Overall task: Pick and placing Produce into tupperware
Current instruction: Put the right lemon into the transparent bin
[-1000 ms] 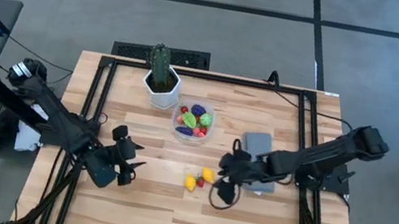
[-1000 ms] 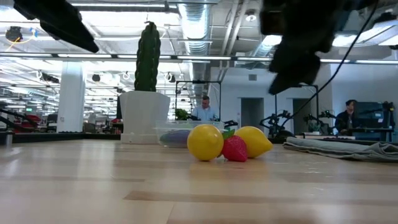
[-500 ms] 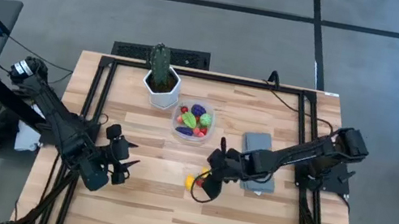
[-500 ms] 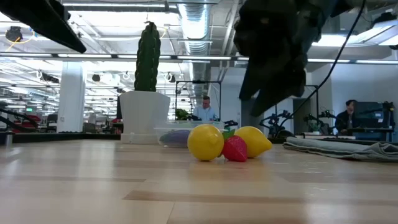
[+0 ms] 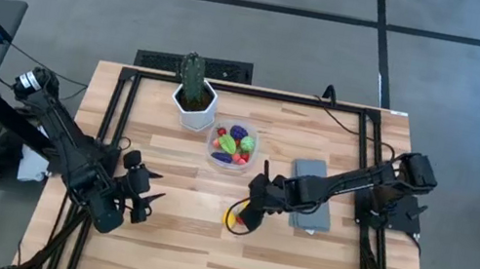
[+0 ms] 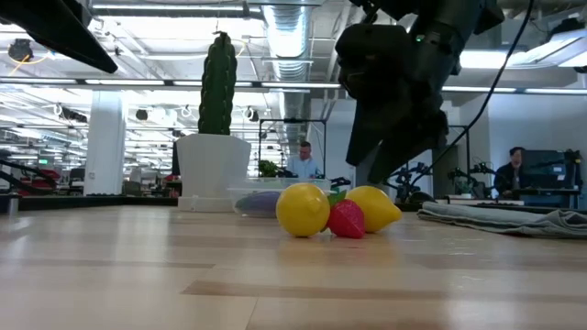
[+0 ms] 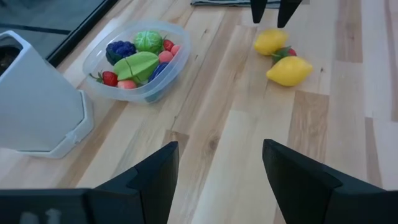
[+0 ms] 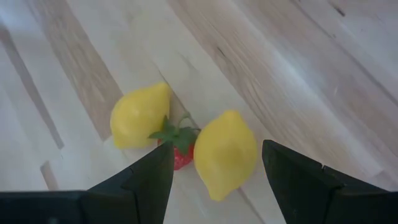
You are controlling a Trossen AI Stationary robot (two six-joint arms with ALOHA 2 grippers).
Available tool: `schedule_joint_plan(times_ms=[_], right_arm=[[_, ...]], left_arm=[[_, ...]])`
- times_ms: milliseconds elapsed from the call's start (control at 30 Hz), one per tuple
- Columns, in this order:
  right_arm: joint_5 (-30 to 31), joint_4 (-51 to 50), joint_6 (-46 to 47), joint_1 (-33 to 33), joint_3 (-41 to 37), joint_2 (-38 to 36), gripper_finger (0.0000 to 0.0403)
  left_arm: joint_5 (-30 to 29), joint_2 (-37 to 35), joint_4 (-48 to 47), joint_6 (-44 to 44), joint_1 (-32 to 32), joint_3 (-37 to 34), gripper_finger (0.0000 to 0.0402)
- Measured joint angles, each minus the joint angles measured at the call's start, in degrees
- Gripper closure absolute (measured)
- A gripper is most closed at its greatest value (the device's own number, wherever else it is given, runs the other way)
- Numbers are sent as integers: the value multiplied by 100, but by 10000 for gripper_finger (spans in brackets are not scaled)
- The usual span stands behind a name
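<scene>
Two yellow lemons (image 8: 138,116) (image 8: 225,152) and a small red strawberry (image 8: 179,153) lie touching each other on the wooden table, near its middle. My right gripper (image 8: 214,180) hangs open just above them (image 6: 394,119), its fingers on either side of the nearer lemon, touching nothing. The clear round tupperware (image 5: 233,147) stands farther back and holds several pieces of produce (image 7: 138,59). My left gripper (image 5: 136,197) waits open over the table's left part.
A cactus in a white hexagonal pot (image 5: 195,97) stands left of the tupperware at the far edge. A folded grey cloth (image 5: 311,195) lies under my right arm. Bare wood stretches toward the near edge.
My right gripper has moved toward the table's left and come down until it hangs over the lemons and strawberry, rolling somewhat on the way. My left gripper has drawn back a little toward the left edge. The produce has not moved.
</scene>
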Motion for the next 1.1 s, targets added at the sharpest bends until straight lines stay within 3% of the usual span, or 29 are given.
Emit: schedule_joint_plan(times_ms=[1100], right_arm=[[-7, -60, 476, 114, 50, 283, 145]], left_arm=[[-54, 6, 2, -35, 2, 0, 178]])
